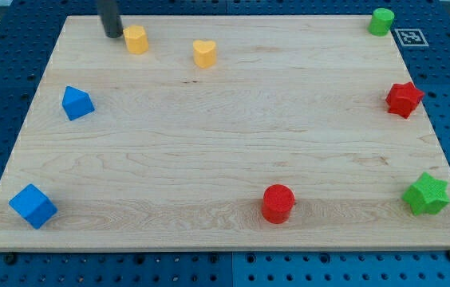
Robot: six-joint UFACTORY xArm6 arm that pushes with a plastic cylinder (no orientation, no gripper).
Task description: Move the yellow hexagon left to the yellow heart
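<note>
my tip [112, 35] sits just left of the yellow hexagon [136, 39]; yellow heart [204, 53] lies right.

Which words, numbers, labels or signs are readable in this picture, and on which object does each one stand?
No words, numbers or brand names are readable anywhere.
The only sign: a black-and-white square marker, on the blue perforated table just off the wooden board, at the view's top right beside the green cylinder. It is a pattern without letters.
The blocks bear no text.
</note>
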